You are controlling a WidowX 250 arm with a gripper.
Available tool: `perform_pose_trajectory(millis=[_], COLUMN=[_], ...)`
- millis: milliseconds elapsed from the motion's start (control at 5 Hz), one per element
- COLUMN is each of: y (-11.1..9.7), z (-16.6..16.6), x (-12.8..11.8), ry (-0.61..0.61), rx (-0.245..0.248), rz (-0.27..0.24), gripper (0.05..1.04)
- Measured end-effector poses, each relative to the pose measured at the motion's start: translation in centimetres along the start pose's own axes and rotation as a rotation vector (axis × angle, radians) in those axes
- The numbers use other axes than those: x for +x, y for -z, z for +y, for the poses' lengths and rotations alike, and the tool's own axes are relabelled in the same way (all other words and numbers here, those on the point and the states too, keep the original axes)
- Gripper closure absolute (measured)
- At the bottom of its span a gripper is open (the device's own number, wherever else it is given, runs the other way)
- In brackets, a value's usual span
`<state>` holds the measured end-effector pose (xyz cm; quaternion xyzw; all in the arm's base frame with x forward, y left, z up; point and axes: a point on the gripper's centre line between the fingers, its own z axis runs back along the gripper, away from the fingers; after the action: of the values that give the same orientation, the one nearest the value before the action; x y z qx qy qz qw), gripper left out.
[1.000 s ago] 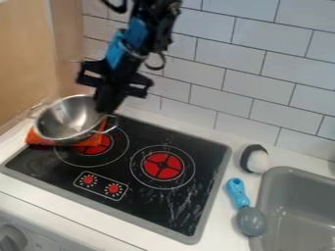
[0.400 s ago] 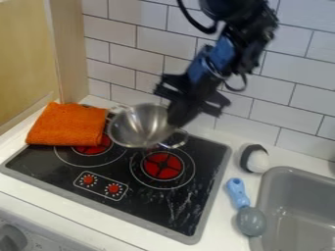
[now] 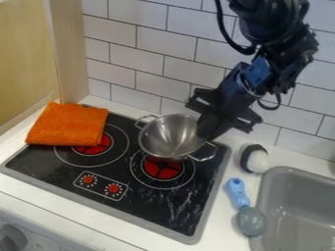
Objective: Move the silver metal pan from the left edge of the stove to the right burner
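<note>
My gripper (image 3: 204, 134) hangs over the right rear part of the black stove, shut on the right rim of a silver metal pot (image 3: 169, 138). The pot has two loop handles and is held at the back of the right burner (image 3: 162, 167), partly covering it from view. Whether its base touches the stove I cannot tell. An orange cloth (image 3: 67, 124) lies folded at the stove's back left corner, partly over the left burner (image 3: 93, 145).
A black and white brush (image 3: 254, 159) sits right of the stove, with a blue-handled utensil (image 3: 246, 208) in front of it. The grey sink (image 3: 294, 208) is at the right edge. A tiled wall (image 3: 124, 59) stands behind, and a wooden panel at the left.
The gripper has carried the pot rightward, from above the orange cloth to the right burner area. The cloth is now uncovered and has stayed in place.
</note>
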<state>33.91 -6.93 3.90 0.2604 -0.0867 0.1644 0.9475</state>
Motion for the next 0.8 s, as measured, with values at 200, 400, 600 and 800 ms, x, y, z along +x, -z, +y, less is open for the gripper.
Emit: perform_pose_trajectory(millis=[200,400,600,800], y=[0.03,-0.13,0.05,0.09], z=[-0.96,-1.45,-1.56,-1.49], x=[0.12,-0.11,-0.12,-0.29], ry=[0.028,0.055,0.058,0.068], rx=[-0.002,0.000,0.007,0.013], rz=[-0.006,-0.010,-0.005,0.006], gripper=[1.033,1.033,1.010,0.857])
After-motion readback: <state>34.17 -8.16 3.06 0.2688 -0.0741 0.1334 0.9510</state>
